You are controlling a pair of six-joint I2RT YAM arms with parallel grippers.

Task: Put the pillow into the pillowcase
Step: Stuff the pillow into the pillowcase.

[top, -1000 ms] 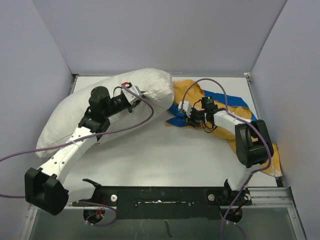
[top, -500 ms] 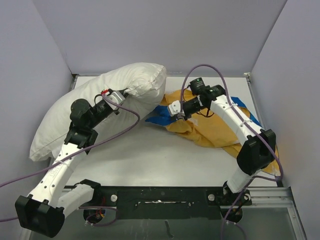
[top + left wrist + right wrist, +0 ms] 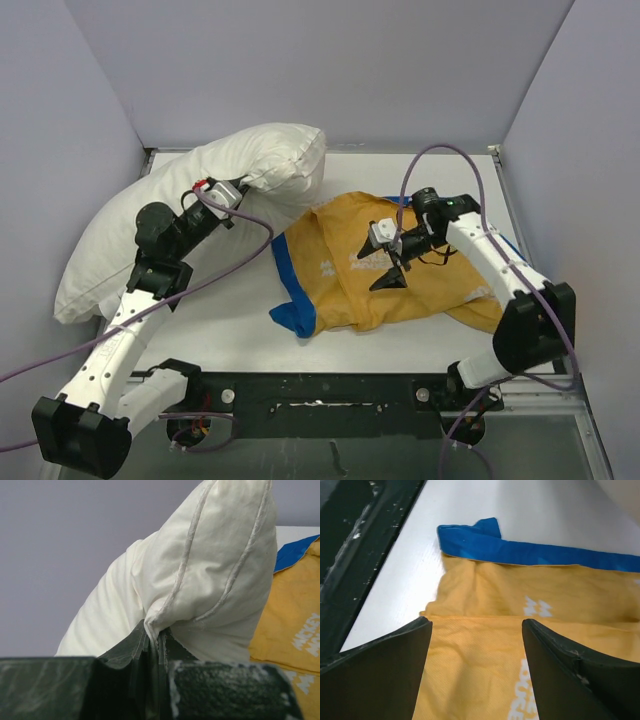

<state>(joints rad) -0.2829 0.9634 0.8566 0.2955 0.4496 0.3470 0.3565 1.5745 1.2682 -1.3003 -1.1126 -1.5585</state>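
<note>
The plump white pillow (image 3: pixel 190 210) lies tilted at the back left, its right end raised. My left gripper (image 3: pixel 243 189) is shut on a seam corner of the pillow (image 3: pixel 210 575), with the fabric pinched between the dark fingers (image 3: pixel 172 650). The pillowcase (image 3: pixel 340 265) lies spread on the table at centre right, mustard-yellow side up with white lettering and a blue hem (image 3: pixel 285 290) along its left edge. My right gripper (image 3: pixel 388 270) hovers over the pillowcase (image 3: pixel 485 595), open, its fingers apart with only yellow cloth below.
The white table (image 3: pixel 215 310) is walled in grey at the back and both sides. A black rail (image 3: pixel 320 392) runs along the near edge, also in the right wrist view as the dark rail (image 3: pixel 350 545). Purple cables (image 3: pixel 440 160) loop off both arms.
My right gripper has opened and let go of the pillowcase, which now lies spread out yellow side up, nearer the front. The left arm has pulled the pillow back and left.
</note>
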